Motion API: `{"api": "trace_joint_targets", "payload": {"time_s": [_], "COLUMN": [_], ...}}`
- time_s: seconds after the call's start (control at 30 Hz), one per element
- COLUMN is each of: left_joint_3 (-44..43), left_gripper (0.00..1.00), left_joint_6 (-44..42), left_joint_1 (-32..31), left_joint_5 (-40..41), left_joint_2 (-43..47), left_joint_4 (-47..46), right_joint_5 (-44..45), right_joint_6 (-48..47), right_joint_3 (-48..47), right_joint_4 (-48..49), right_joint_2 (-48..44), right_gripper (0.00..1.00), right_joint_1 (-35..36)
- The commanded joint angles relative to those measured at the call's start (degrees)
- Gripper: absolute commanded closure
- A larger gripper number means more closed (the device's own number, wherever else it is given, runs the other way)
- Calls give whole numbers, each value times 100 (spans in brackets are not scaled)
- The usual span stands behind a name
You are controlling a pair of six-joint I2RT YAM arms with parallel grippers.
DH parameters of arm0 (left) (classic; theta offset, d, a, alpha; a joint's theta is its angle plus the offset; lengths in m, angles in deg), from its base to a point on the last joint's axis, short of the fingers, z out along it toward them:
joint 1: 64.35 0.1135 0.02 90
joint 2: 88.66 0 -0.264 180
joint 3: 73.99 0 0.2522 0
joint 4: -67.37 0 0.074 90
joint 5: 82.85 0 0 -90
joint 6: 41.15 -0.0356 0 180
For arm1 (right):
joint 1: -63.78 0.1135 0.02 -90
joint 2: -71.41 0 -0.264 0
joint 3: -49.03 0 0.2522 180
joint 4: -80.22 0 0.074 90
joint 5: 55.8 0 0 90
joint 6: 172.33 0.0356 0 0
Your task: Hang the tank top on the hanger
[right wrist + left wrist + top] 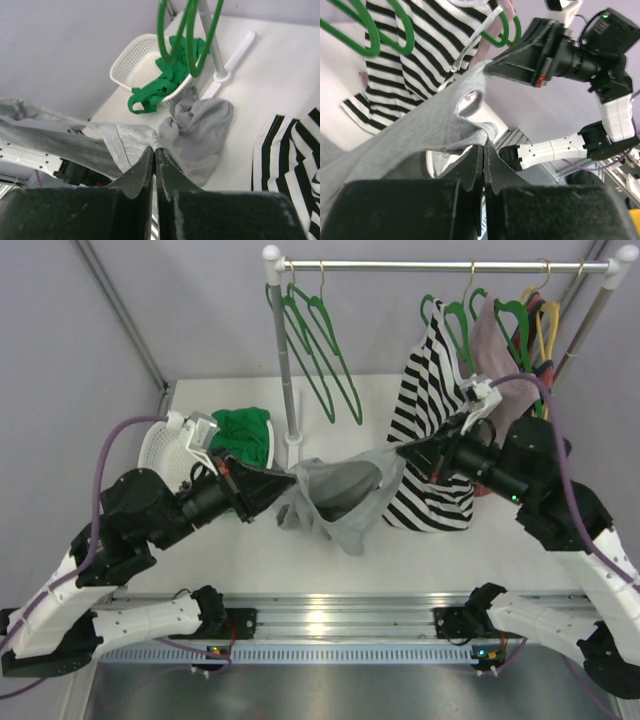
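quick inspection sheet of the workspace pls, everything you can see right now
surface: white table, nothing spilled seen
job's things: grey tank top stretched between both grippers, its middle sagging toward the table; green hangers empty on the rail
clutter: striped top hung at the right; white basket holding a green garment; yellow hangers at the far right
grippers: left gripper and right gripper both shut on tank top fabric
cables: purple cables run along each arm, no snag seen
surroundings: plain grey walls
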Motion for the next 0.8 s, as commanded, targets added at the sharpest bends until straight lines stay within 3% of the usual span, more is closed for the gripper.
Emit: {"api": "trace_joint_targets", "payload": {"time_s": [0.0, 0.2, 0.37, 0.53, 0.77], "left_joint_3": [-1202, -2918, -3246, -2818, -1121], "left_gripper": [100, 100, 100, 100, 100], "left_joint_6": [-577, -1096, -1228, -1202, -720], "left_joint_1": [-23, -14, -23, -14, -5], "left_joint_5": [69, 279, 586, 1384, 2230], "left_joint_2": [-617, -1497, -1621, -1490, -1068], "left_joint_4": [410, 797, 762, 893, 727], "right_joint_5": [102, 304, 216, 181, -29], "right_joint_6": [-190, -392, -384, -314, 160], "right_joint_3": [-1143, -3088, -3801, -3329, -1056], "right_joint_4": [-391, -1015, -1166, -965, -139], "right_joint_2": [45, 581, 1012, 1022, 679], "right_gripper": [100, 100, 100, 100, 100], "right_joint_1": [-86, -86, -86, -95, -112]}}
